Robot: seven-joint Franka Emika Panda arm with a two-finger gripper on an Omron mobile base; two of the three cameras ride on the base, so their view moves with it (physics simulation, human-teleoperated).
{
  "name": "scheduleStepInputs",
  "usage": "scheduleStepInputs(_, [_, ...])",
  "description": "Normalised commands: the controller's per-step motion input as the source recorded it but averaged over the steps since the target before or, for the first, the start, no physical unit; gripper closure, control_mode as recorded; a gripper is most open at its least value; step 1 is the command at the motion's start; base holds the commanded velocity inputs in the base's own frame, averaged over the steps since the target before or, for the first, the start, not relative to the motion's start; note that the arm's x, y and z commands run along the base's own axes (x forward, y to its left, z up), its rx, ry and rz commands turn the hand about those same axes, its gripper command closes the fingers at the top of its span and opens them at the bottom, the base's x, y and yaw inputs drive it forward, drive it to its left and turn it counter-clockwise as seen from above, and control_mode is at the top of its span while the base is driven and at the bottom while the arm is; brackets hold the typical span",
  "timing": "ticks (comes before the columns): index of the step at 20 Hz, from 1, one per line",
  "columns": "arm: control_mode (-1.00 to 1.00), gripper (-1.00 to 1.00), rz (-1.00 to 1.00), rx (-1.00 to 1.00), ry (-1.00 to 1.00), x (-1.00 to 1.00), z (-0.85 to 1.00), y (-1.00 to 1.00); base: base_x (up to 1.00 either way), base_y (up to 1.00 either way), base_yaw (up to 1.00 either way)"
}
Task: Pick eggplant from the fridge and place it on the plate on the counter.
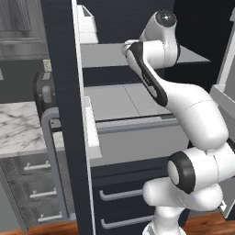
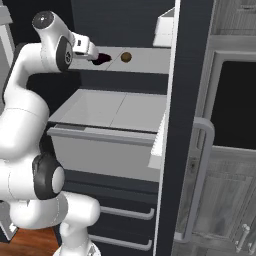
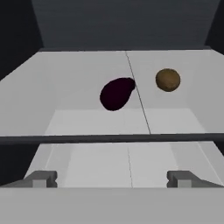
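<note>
Now tool [image 3: 112, 179] wide open, empty, short of eggplant [image 3: 116, 93].

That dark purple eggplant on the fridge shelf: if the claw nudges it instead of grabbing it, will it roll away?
Probably a little. The eggplant looks rounded and smooth, lying loose on a flat pale shelf, so a nudge could rock or slide it. Its egg-like taper would likely make it curve, perhaps towards the orange-brown ball beside it. The open gripper looks wide enough to straddle it.

1. The eggplant [image 3: 116, 93], dark purple and rounded, lay on a pale grey shelf inside the fridge [image 2: 182, 125].
2. The fridge stood open, its dark door edge forward.
3. The marble bench [image 1: 18, 124] lay left of the fridge.
</note>
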Motion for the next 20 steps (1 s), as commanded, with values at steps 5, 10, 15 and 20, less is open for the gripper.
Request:
scheduleStepInputs(5, [-1.0, -1.0, -0.08, 0.0, 0.0, 0.46, -0.07, 0.0, 0.0, 0.0, 0.0])
scheduleStepInputs(10, [-1.0, -1.0, -0.06, 0.0, 0.04, 0.56, -0.16, 0.0, 0.0, 0.0, 0.0])
scheduleStepInputs(15, [-1.0, -1.0, -0.06, 0.0, 0.06, 0.56, -0.09, 0.0, 0.0, 0.0, 0.0])
scheduleStepInputs(20, [-1.0, -1.0, -0.03, 0.0, 0.04, 0.61, -0.01, 0.0, 0.0, 0.0, 0.0])
